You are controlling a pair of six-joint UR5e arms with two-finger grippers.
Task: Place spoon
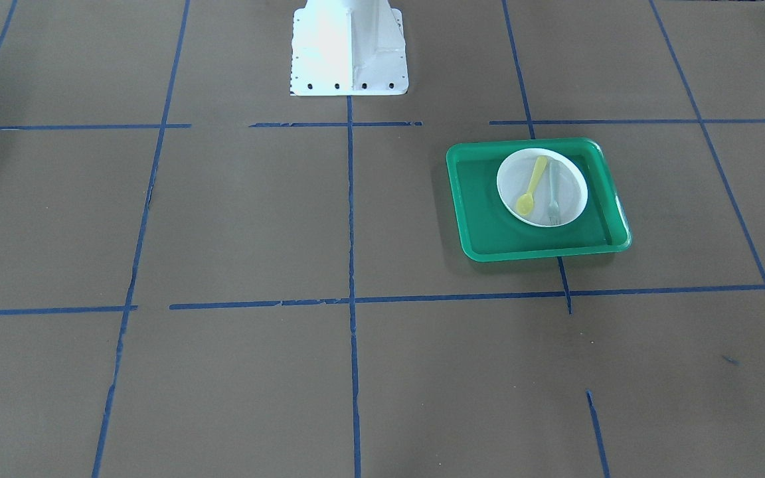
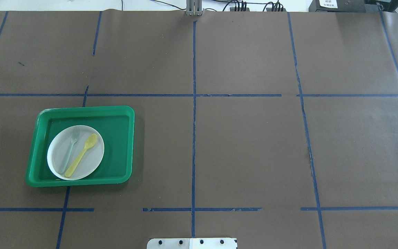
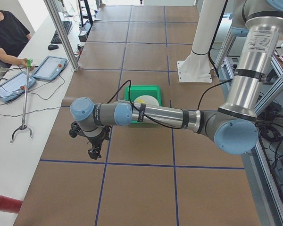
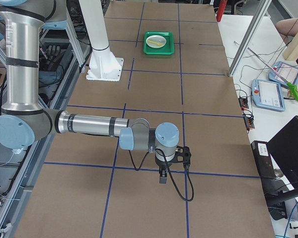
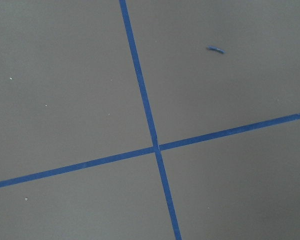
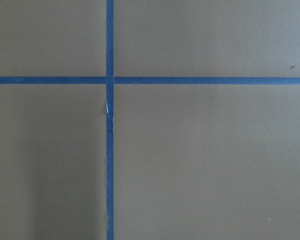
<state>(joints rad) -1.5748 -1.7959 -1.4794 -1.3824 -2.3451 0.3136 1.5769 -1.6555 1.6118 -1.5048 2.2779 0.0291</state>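
Brown paper covers the table (image 2: 247,145), divided into a grid by blue tape lines (image 2: 193,138). On the robot's left half sits a green tray (image 2: 116,138) holding a white plate (image 2: 93,160). The spoon (image 2: 81,155) lies flat on that plate, bowl pointing away from the robot. A pale grey-green fork (image 2: 69,150) lies just beside it on the outer side, the handle ends close together; whether they touch cannot be determined. The left gripper (image 3: 95,149) hangs over bare table well apart from the tray, and the right gripper (image 4: 163,174) hangs over bare table on the right half. Both appear only in the side views, so whether their fingers stand apart or together cannot be determined. Both wrist cameras show only paper and tape crossings. Judgement: nothing is held and the spoon rests on the plate, so either placement is complete or pickup has not begun. If a pickup is required, the left arm is the nearer one. It would need to descend on the slim handle. The adjacent fork and the tray wall limit finger clearance.
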